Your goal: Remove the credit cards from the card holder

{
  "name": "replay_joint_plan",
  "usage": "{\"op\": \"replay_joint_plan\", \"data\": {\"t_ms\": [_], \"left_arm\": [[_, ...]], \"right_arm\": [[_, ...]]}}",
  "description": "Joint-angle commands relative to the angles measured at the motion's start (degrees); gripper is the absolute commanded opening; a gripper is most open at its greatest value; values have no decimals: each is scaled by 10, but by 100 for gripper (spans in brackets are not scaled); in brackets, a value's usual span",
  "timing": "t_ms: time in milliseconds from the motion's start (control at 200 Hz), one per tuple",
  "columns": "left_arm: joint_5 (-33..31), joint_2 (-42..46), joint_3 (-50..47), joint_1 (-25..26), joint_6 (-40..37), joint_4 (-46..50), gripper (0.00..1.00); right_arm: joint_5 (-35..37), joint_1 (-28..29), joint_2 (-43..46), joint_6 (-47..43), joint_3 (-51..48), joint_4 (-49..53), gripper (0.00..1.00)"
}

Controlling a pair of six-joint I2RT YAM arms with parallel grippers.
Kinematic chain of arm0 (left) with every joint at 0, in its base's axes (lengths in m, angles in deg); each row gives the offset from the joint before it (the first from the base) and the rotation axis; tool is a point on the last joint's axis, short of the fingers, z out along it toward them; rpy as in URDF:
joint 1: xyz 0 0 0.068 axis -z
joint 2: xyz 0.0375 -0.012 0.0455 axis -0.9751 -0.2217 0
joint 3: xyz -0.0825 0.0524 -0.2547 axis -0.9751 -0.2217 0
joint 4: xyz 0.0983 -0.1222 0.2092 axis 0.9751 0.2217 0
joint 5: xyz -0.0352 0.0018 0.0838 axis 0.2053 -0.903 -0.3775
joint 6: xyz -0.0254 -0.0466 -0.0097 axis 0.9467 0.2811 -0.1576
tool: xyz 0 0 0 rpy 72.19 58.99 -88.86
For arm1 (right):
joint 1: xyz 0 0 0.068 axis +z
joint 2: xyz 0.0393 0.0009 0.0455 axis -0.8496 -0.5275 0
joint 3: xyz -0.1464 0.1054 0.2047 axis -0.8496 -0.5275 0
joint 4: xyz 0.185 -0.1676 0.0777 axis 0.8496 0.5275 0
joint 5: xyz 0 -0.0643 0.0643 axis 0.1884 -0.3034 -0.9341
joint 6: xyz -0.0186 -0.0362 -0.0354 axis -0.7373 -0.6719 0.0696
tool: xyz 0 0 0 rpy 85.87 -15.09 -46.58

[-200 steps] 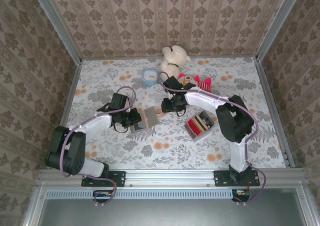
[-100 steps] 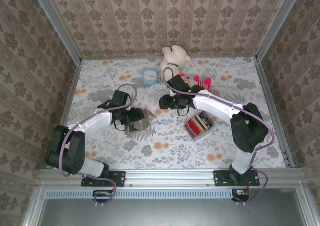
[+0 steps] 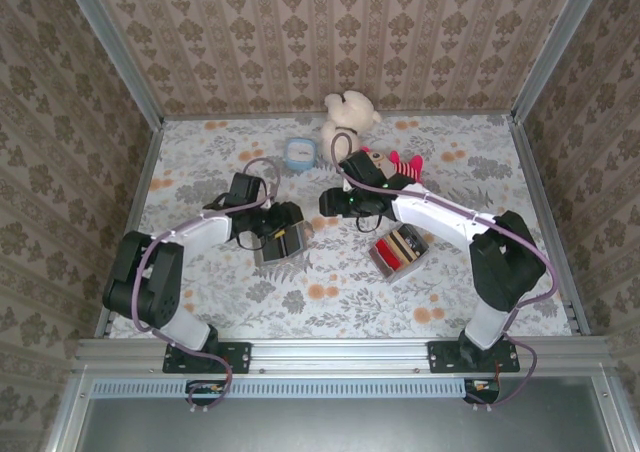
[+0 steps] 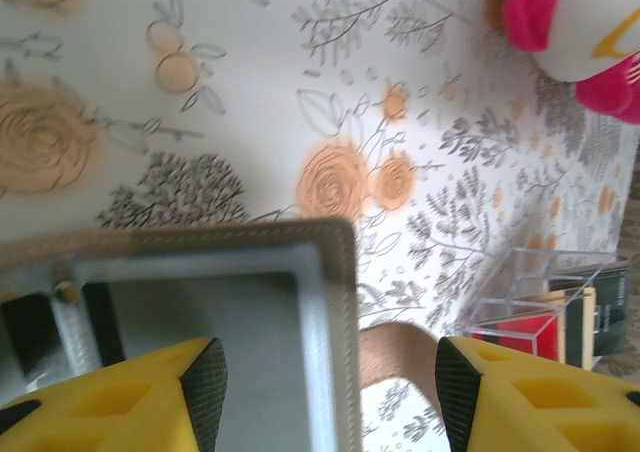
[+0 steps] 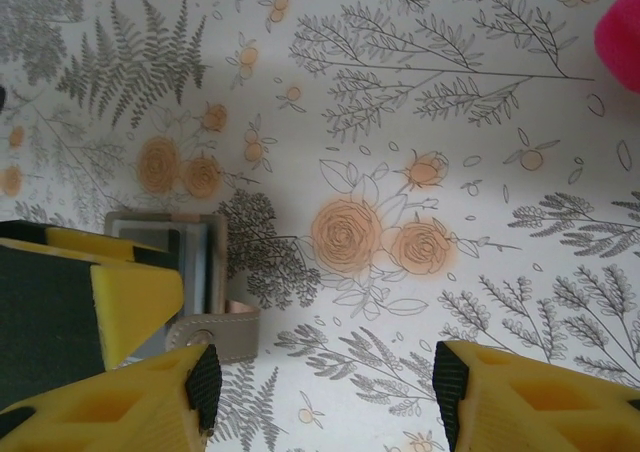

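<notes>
Matt grey card holder (image 4: 245, 322), stitched leather-like edge; clear glossy plastic tray (image 4: 515, 277); plush toy (image 4: 565, 17).

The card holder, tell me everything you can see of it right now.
The small grey folding card holder looks like fabric or leather, with a tan stitched edge and a tan strap tab sticking out at one side. It lies on the floral table, left of centre. The left gripper hangs over it, jaws open; whether a finger touches it is unclear.
</notes>
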Motion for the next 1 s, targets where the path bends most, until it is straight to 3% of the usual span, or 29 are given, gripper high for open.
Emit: {"op": "replay_joint_plan", "data": {"t_ms": [0,180,400,615,790,995], "left_arm": [[38,-19,19,-11,9,-23,60],[43,-5,14,-29,7,-22,58],[77,-45,11,-27,36,-66,38],[21,-42,10,-54,59,-21,29],[19,-23,-9,-80,73,-23,28],[31,5,-43,-75,101,-32,28]], "right_arm": [[-18,7,13,16,-11,-40,60],[-53,39,-38,21,30,-42,51],[-47,75,-54,18,50,-39,42],[-64,93,-88,42,56,-26,28],[-84,108,-137,47,86,-19,24],[-82,108,-193,48,126,18,23]]}}
